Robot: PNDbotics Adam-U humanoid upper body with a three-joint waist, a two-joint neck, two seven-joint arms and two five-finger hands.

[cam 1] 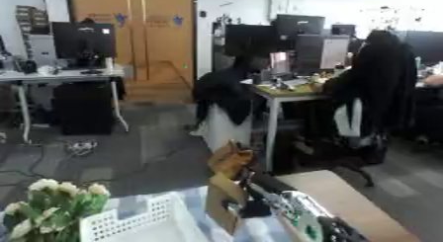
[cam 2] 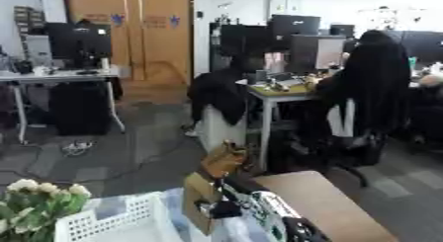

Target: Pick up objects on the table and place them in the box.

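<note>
A: Left eye view looks mostly across an office rather than down. What sits nearest?

B: At the near bottom edge, a white basket (cam 1: 130, 221) with a lattice wall, just right of a bunch of pale flowers (cam 1: 52, 204) at the near left corner. Right of the basket stands a brown cardboard piece (cam 1: 227, 196), upright and a little tilted, with a second brown piece (cam 1: 232, 159) above it.

A: And the bench?

B: A tan wooden bench (cam 1: 346, 199) runs off toward the near right. Along its left edge lies a blurred white and green thing (cam 1: 298, 214); it is the robot's gripper.

A: Any hand?

B: Yes, that gripper; its dark part (cam 1: 342, 231) at the near right bottom is too blurred, so whether fingers are released or clenched I cannot tell.

A: Right eye view, then?

B: Nearly the same picture. The basket (cam 2: 108, 223) shows at the near bottom, the flowers (cam 2: 39, 199) to its left, the cardboard (cam 2: 200, 196) to its right and the bench (cam 2: 325, 206) beyond that.

A: Farther off?

B: Desks with dark monitors (cam 2: 294, 26), a chair draped in black cloth (cam 2: 372, 83), and wooden doors (cam 2: 130, 33) at the far left.
</note>
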